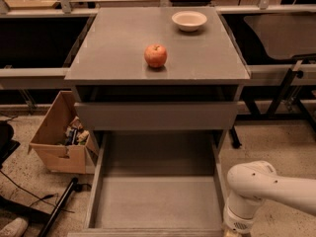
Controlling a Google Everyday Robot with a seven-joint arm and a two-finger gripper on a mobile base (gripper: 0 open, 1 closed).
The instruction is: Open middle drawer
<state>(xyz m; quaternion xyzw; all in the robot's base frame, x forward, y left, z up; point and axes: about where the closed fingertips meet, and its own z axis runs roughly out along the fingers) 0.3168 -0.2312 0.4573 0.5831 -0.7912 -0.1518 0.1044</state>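
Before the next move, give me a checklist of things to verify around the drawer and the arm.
1. The middle drawer is pulled far out: ok.
2. Nothing visible inside it: ok.
3. The apple and bowl sit on the cabinet top, back from its front edge: ok.
4. The end effector is at the bottom edge, by the drawer's front right corner; free of the drawer: cannot tell.
5. The cardboard box on the floor, left of the drawer, leaves a gap: cannot tell.

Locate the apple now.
In the camera view the apple sits mid cabinet top, front-left of the white bowl; the hand is bottom right, beside the open middle drawer.
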